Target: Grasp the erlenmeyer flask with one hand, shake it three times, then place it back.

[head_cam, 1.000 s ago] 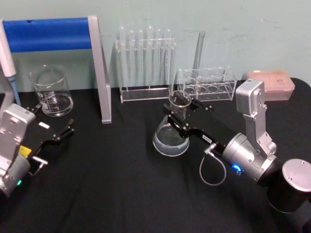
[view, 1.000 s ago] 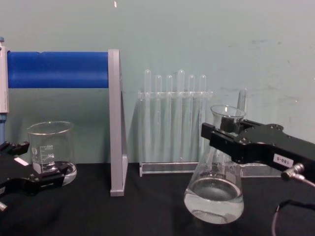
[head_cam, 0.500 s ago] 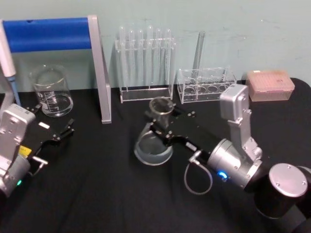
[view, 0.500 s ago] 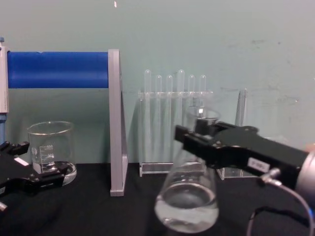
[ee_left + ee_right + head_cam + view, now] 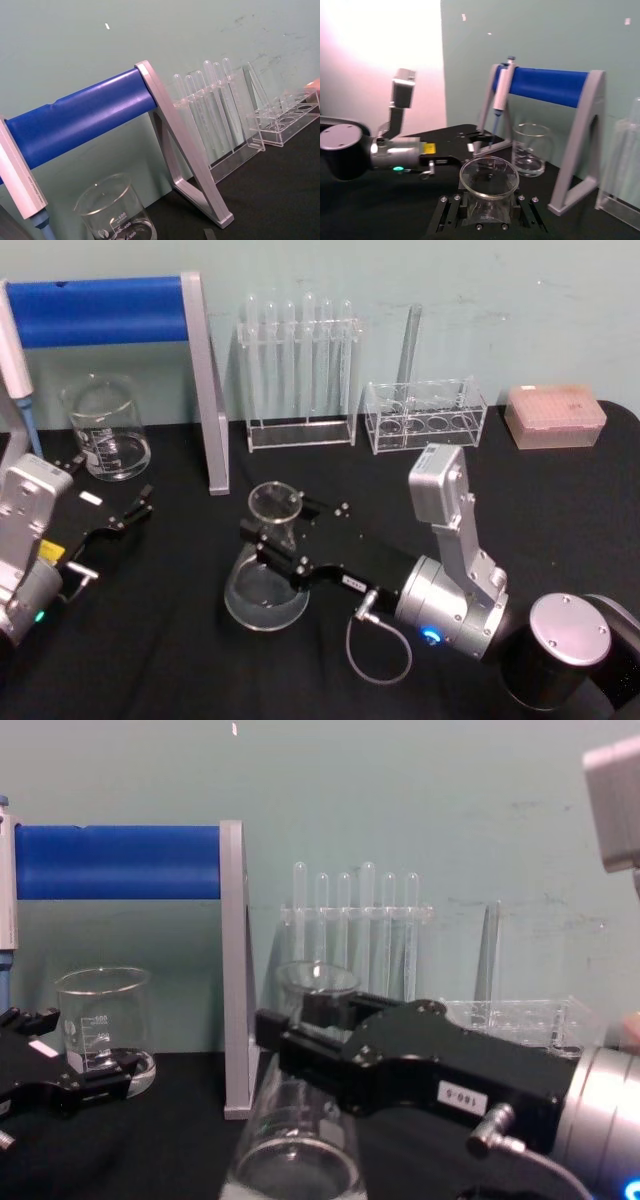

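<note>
Flask: clear glass, glossy, smooth.
Right gripper: matt black body, plastic or coated metal, cannot tell which; small metal screw heads; white paper-like label; wrist silver metal, satin sheen.
Left gripper: matt black; white sticker; silver-grey housing, satin.
Beaker, under bar of stand: clear glossy glass, white printed scale.
Stand: blue bar, matt, smooth; grey frame, dull metal look.
Tubes, right of stand: clear, glossy.
Rack under tubes: clear hard plastic, shiny edges.
Box, far right of stand: pinkish translucent plastic.
Cloth: black, matt, faintly creased.
Wall: pale green, matt, scuffed.
</note>
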### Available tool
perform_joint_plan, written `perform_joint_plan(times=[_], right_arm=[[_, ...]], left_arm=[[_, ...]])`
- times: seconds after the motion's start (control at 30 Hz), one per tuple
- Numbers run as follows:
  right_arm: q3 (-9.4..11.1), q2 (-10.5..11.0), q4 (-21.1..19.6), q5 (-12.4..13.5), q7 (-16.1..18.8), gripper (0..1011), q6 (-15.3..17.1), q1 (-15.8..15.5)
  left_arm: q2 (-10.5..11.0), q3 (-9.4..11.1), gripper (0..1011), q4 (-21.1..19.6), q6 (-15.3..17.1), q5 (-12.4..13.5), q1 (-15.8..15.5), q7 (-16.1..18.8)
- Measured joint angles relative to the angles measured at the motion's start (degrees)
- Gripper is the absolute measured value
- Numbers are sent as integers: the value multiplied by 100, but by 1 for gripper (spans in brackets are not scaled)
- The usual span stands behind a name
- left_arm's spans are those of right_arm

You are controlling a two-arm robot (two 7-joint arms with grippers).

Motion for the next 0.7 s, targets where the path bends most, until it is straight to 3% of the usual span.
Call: perform_joint_plan(times=[0.33, 0.5, 0.7], right_arm=[[-259, 145, -67, 95, 243, 450, -29, 62], [-255, 155, -45, 146, 202, 450, -36, 101], [-104, 137, 58, 181, -22, 449, -66, 159]], left_arm=[[0, 0, 1001, 0, 0, 0, 0, 0], [0, 0, 1001, 0, 0, 0, 0, 0], [0, 0, 1001, 0, 0, 0, 0, 0]])
